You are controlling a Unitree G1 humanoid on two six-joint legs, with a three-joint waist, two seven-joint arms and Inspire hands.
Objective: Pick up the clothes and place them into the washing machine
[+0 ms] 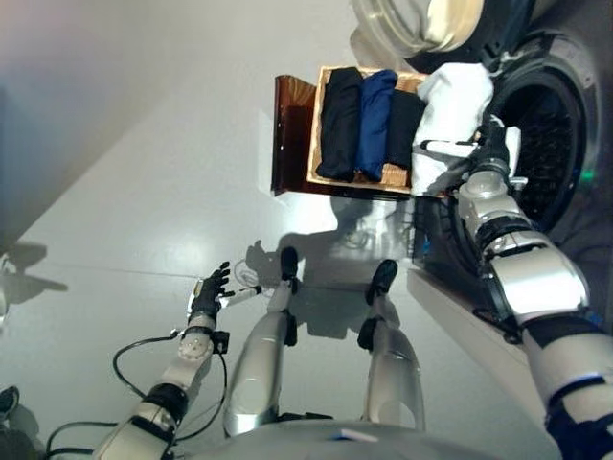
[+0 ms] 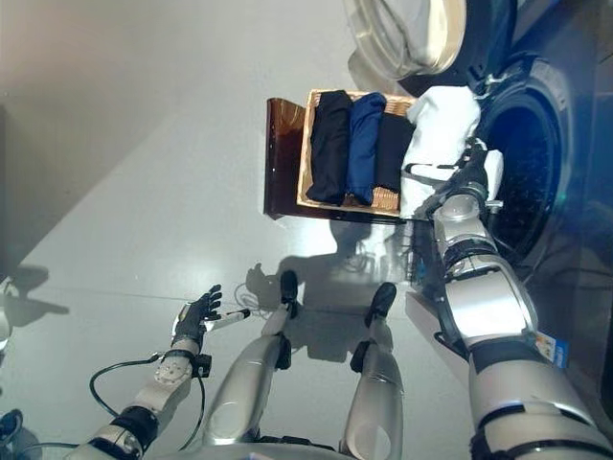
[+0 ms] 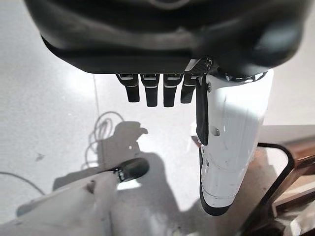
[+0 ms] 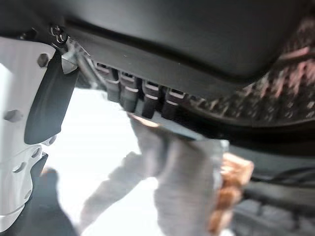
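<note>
While reaching up beside the basket (image 1: 383, 177), right hand (image 2: 469, 163) sits against a white garment (image 1: 458, 101), right at the rim of the washing machine drum (image 1: 551, 144). From its own wrist view, fingers (image 4: 142, 101) short and only lightly bent above pale cloth, thumb standing off to the side; whether any cloth is actually pinched, cannot tell. White garment draped over the basket's end nearest the machine, bunched high, touching the drum's edge. Still folded in the basket, side by side: a black garment (image 1: 338, 120), a blue garment (image 1: 374, 120), another dark garment (image 1: 403, 129) next to the white one. Basket perched on a dark brown stand (image 1: 290, 134), just beside the machine. Machine door (image 1: 421, 24) swung open above the drum. Left hand (image 1: 209, 292) low over the grey floor (image 1: 115, 192), well apart from the clothes, fingers spread and relaxed, holding nothing.
</note>
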